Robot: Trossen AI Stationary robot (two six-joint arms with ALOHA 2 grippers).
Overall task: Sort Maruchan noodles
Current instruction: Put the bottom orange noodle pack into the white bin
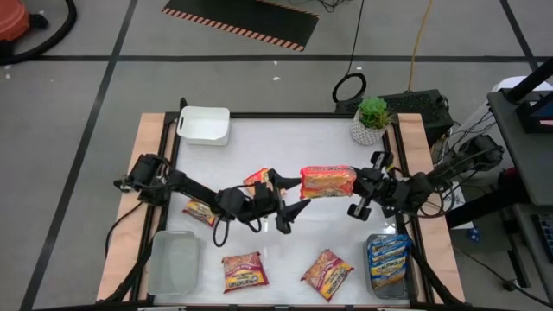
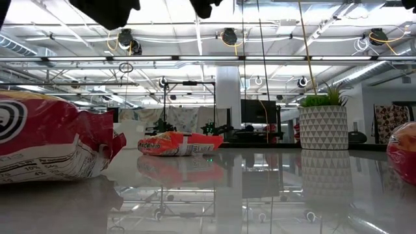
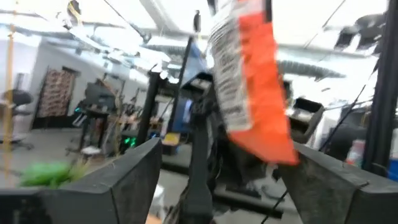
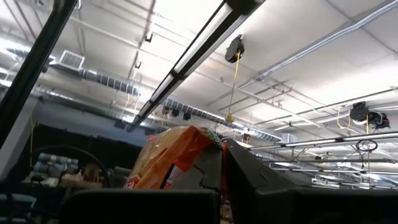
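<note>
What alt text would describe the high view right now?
Seen from above, the right gripper holds an orange noodle packet over mid-table, with the open left gripper reaching toward it. Blue packets fill one clear bin.

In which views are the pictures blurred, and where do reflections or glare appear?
Left wrist view: motion blur smears the orange-red plastic ramen packet and the room behind. Low view: the glossy white table mirrors the ceiling lights, and the nearest red packet is out of focus. Right wrist view: bright ceiling lamps glare. High view: even light, sharp.
</note>
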